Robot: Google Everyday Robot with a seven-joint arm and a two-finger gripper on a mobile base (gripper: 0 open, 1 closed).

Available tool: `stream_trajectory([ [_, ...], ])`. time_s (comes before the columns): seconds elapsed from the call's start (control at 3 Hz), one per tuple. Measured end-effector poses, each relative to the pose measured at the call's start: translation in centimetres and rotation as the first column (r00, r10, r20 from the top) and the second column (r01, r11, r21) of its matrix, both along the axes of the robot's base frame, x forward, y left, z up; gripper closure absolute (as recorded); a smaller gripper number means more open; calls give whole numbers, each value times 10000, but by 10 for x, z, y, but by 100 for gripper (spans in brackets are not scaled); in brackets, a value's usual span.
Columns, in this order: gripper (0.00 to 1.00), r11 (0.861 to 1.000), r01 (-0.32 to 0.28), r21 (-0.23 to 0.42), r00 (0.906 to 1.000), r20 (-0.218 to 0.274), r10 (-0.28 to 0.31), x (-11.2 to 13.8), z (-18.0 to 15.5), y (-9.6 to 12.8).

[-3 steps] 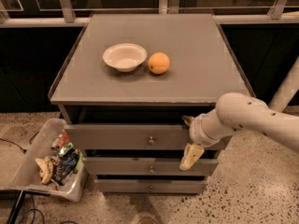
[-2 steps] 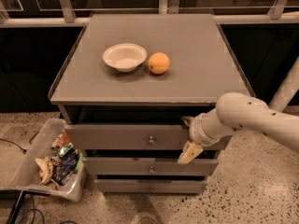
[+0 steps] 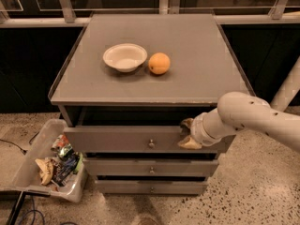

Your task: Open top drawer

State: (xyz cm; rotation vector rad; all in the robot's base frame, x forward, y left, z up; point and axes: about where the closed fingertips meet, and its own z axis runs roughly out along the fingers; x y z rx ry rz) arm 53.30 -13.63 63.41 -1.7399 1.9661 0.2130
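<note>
Camera view: a grey table with three drawers, and a white robot arm whose tool is at the top drawer.

The top drawer (image 3: pixel 117 139) sits just under the table (image 3: pixel 197 55) top. Its long axis runs left to right and its flat front faces the camera. The front is matte grey and smooth, a wide rectangle with one small round metal knob (image 3: pixel 151 144) at its centre. It stands slightly further forward than the two narrower drawer fronts (image 3: pixel 150 167) below, with a dark gap above it. The tool (image 3: pixel 188 133) is at the right part of this front. Its tan fingers (image 3: pixel 190 143) are spread, one at the upper edge and one lower on the face. The rounded white arm (image 3: pixel 253 118) reaches in from the right. On the table stand a shallow white bowl (image 3: pixel 124 56) and, just beside it, a round orange (image 3: pixel 159 63). A clear plastic bin (image 3: pixel 33 158) of wrappers sits on the speckled floor (image 3: pixel 262 191) to the left.
</note>
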Motion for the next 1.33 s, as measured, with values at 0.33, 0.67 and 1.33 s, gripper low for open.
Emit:
stream_trajectory([
  [0.33, 88, 10000, 0, 0, 10000, -1, 0, 1, 7, 0],
  [0.67, 100, 10000, 0, 0, 10000, -1, 0, 1, 9, 0],
  [1.33, 100, 10000, -28, 67, 10000, -94, 28, -6, 10, -2],
])
